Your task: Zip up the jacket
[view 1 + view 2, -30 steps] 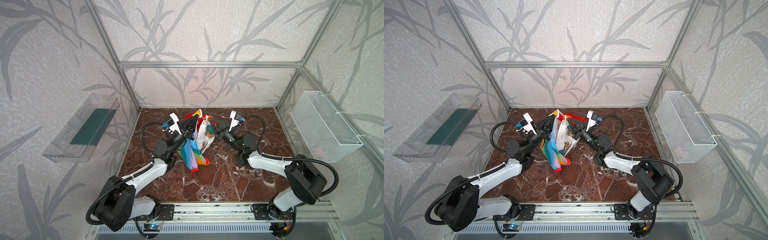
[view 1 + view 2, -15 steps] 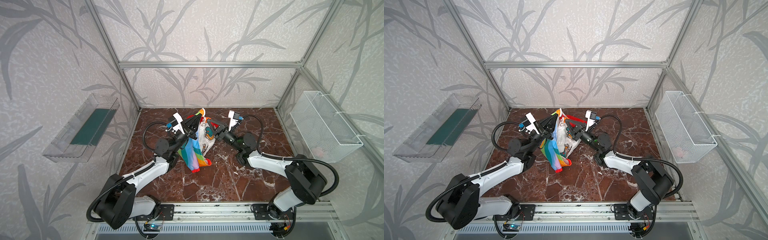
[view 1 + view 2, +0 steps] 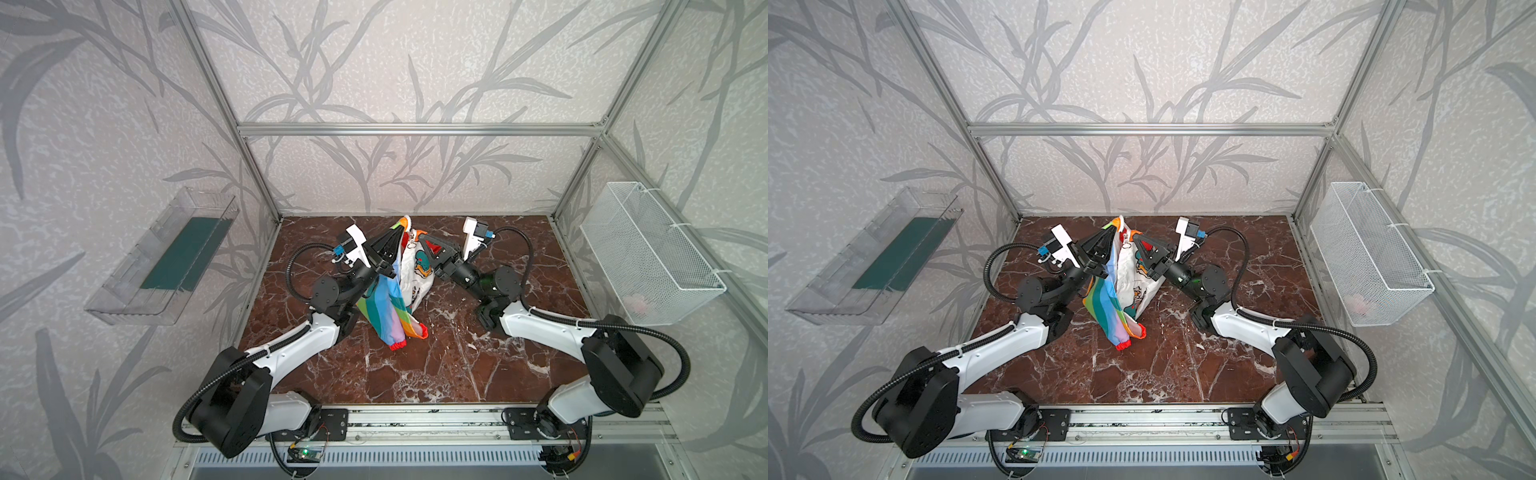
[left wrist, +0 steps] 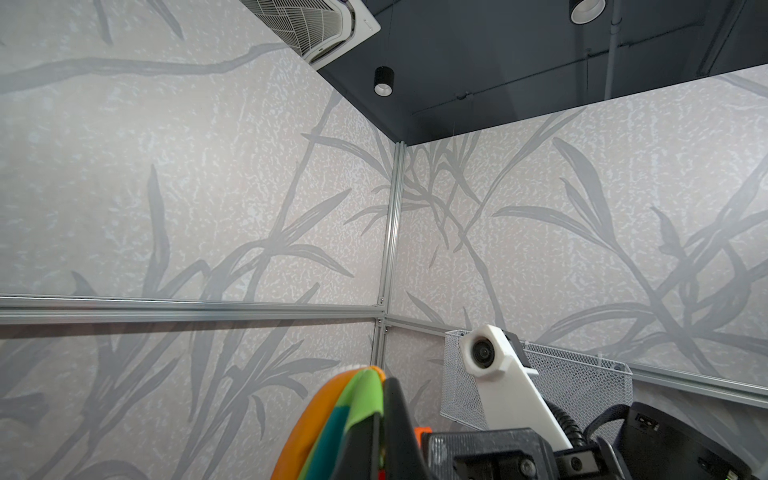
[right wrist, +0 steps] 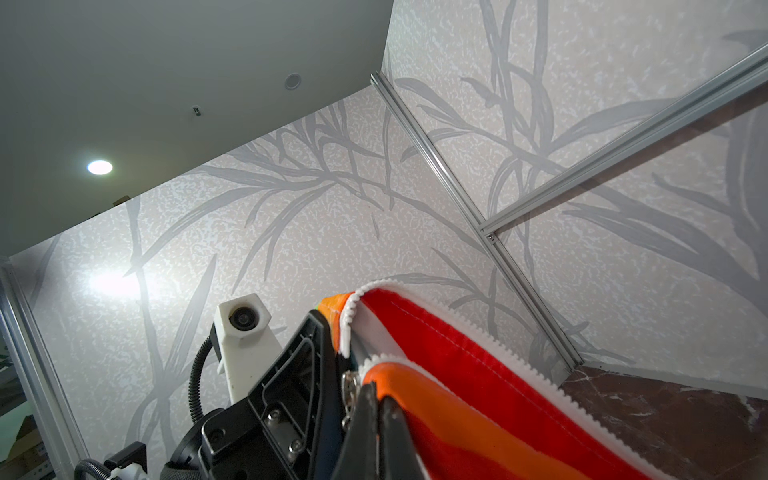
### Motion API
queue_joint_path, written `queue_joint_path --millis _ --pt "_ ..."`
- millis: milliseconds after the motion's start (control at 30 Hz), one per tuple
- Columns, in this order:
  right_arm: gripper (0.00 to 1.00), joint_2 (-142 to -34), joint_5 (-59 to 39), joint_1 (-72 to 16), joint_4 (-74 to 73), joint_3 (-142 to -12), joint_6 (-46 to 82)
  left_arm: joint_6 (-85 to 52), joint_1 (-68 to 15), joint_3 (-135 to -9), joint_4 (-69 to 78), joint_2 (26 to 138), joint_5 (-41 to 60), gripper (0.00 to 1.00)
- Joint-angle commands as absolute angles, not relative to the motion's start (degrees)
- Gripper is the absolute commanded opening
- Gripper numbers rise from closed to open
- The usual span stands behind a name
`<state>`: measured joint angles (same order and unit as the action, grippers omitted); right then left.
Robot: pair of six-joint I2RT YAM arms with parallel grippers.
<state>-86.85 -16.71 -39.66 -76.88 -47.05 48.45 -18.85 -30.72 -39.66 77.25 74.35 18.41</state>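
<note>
Both pincers are clamped on cloth, no gap in either one. The left gripper (image 3: pixel 398 236) has its jaws pressed together on the top edge of the jacket (image 3: pixel 390 303), pinching the orange and green stripes. The right gripper (image 3: pixel 420 237) is squeezed closed on the other top edge just beside it, right next to the little metal zipper pull (image 5: pixel 351 384). The two tips sit near each other, apart as far as I can see.

Quick count: two grippers, one jacket, two red cuffs (image 3: pixel 399 345), two rows of white zipper teeth (image 5: pixel 457 328), one wire basket (image 3: pixel 648 253) on the right wall and one clear tray (image 3: pixel 166 257) on the left wall.

The jacket hangs bunched up between the two arms, over the middle-back of the brown marble tabletop (image 3: pixel 457 374). There are rainbow stripes on the left-hand fold, white lining with cartoon prints toward the right gripper, and red up top. The teeth rows stand apart near the top. The cuffs dangle down at the tabletop; I can't tell if they touch it.
</note>
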Motion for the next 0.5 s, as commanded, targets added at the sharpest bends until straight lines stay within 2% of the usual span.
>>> queue_joint_path --millis 0,467 --pt "0.0 -85.3 -16.6 -39.7 -80.4 -47.7 48.7 -17.3 -31.0 -41.7 81.0 73.5 17.7 0.0" --pt "0.0 -86.6 -17.6 -39.7 -80.5 -50.3 50.0 -17.6 -31.3 -41.5 81.0 73.5 18.2 0.0"
